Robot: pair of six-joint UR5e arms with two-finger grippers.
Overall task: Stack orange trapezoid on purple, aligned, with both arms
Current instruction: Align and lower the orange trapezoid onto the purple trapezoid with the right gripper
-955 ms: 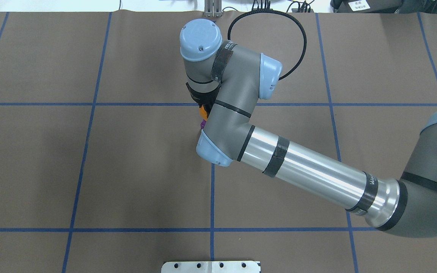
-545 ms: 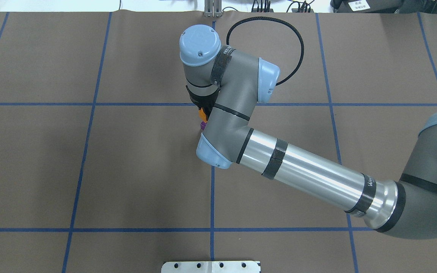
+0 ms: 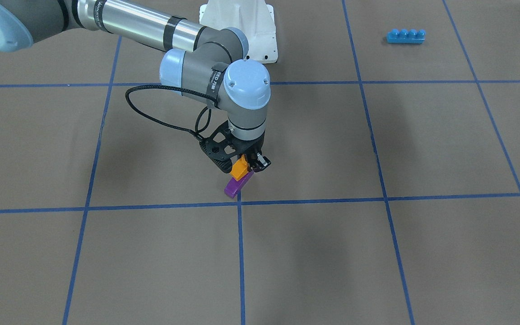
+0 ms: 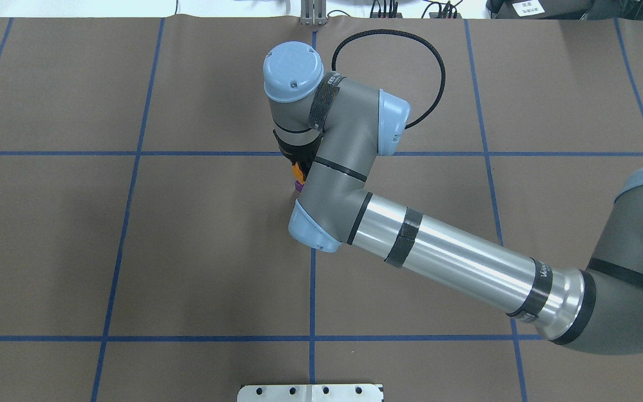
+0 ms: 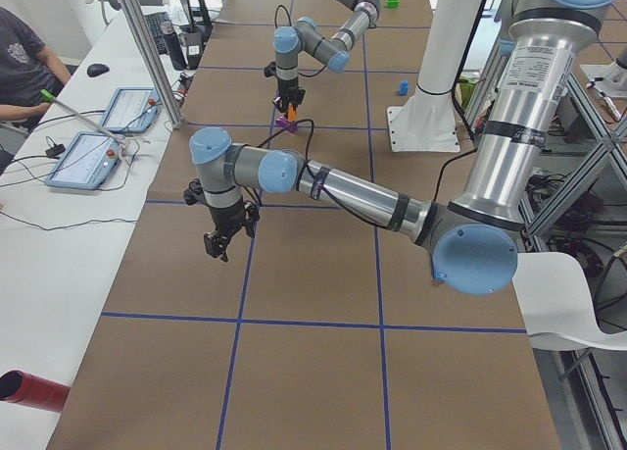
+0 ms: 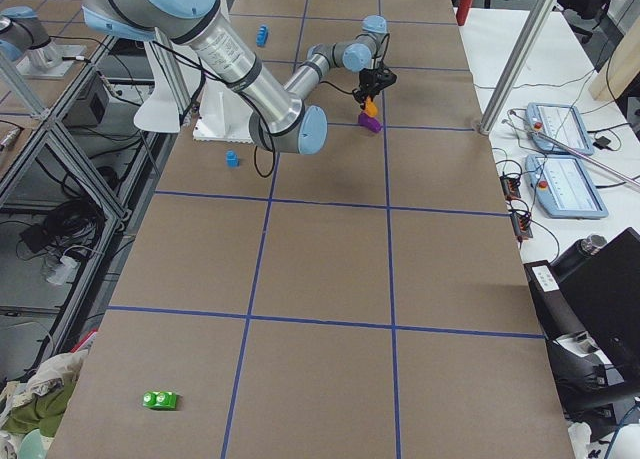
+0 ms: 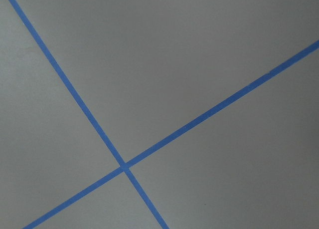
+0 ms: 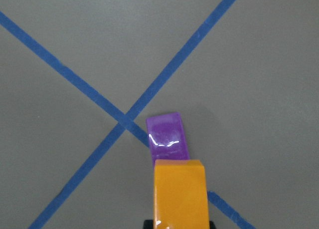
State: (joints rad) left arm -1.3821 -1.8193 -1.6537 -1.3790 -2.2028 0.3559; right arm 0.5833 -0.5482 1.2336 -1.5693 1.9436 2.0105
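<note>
**Orange held over purple**

Clamping the orange trapezoid (image 3: 239, 169) in the right jaws, pinched tight on its sides at the end of the right arm (image 3: 192, 72). Hanging it just above the purple (image 3: 237, 184), overlapping one end; cannot tell if touching. Resting the purple on the counter (image 3: 332, 253), right beside a crossing of blue tape lines (image 3: 239, 201). Parking the left arm (image 5: 353, 193) well apart over the counter; the left jaws are wide open.

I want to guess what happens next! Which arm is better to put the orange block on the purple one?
The right one. The right pincer holds the orange block just over the purple block; the left pincer hangs far away.
</note>
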